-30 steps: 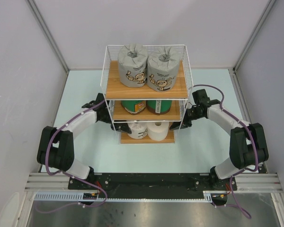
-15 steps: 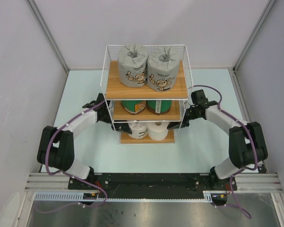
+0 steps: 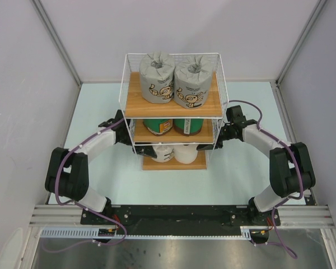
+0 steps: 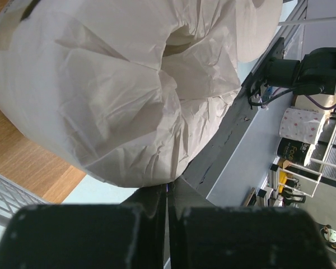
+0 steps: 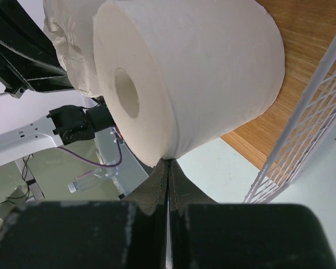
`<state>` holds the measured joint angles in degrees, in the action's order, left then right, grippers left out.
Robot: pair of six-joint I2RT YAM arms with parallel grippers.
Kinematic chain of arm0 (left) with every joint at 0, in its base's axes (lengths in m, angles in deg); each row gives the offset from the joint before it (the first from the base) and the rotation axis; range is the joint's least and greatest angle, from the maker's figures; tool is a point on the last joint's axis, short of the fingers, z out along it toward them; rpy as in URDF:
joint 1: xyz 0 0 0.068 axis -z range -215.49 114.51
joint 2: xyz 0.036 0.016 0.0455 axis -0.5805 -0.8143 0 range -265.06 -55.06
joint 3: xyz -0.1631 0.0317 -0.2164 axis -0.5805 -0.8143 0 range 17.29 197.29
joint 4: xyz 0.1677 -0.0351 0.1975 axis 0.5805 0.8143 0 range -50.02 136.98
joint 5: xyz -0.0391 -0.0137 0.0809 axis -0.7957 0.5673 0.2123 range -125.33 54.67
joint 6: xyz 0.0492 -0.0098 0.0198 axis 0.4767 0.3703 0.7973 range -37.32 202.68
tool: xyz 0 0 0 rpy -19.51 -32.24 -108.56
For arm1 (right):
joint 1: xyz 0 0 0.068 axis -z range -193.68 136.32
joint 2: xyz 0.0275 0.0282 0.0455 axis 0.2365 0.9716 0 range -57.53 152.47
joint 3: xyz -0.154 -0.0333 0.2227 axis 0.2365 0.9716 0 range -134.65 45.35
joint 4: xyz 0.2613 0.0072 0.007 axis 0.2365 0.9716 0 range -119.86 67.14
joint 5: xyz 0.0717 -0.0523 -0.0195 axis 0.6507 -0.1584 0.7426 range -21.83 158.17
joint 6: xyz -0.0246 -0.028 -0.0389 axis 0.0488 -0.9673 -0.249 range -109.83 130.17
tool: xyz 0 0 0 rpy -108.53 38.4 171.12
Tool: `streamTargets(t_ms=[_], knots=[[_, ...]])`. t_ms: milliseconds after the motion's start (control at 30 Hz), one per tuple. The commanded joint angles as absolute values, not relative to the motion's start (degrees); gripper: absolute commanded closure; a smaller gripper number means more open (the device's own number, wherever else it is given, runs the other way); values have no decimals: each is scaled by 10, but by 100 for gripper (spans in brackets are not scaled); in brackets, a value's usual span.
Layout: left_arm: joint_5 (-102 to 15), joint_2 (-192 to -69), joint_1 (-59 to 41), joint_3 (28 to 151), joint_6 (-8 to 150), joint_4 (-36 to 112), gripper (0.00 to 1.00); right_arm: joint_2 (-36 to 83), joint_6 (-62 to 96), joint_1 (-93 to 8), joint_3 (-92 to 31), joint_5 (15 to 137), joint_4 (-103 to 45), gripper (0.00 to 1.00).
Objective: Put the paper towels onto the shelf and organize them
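Paper towels are all sitting on the shelf [image 3: 135, 101], which is standing upright on the table [image 3: 101, 106] between your two arms. Two grey rolls [image 3: 157, 77] are standing side by side on the top board, touching each other. Two green rolls [image 3: 158, 125] are sitting on the middle board, mostly hidden under the board above. On the bottom board [image 3: 173, 164] the wrapped roll [image 3: 163, 153] is standing on the left and the bare roll [image 3: 186, 152] on the right, close together.

You are holding the left gripper [image 3: 147, 150] at the shelf's lower left corner with its fingers clenched together and nothing between them. In its wrist view the tips [image 4: 167, 188] are meeting the side of the wrapped roll [image 4: 117, 95], which is standing on end on the wood with its crinkled end facing the camera.

You are holding the right gripper [image 3: 205, 147] at the lower right corner, clenched too and gripping nothing. Its tips [image 5: 168, 163] are sitting right at the lower edge of the bare roll [image 5: 196, 78], which is standing on end with its core hole showing, beside the wire side [image 5: 302, 129].
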<state>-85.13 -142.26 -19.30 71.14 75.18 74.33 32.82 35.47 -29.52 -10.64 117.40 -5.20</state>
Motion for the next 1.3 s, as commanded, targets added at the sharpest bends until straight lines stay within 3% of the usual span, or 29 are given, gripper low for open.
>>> streamTargets(t_ms=[0, 633, 1267], knots=[[-876, -1437, -181, 736, 760, 724, 100, 335, 362, -290, -104, 1153, -75, 100], [-874, -1357, -187, 688, 743, 708, 99, 245, 339, -257, -105, 1168, -10, 100], [-904, -1321, -215, 626, 738, 683, 100, 244, 321, -244, -104, 1164, 6, 100]])
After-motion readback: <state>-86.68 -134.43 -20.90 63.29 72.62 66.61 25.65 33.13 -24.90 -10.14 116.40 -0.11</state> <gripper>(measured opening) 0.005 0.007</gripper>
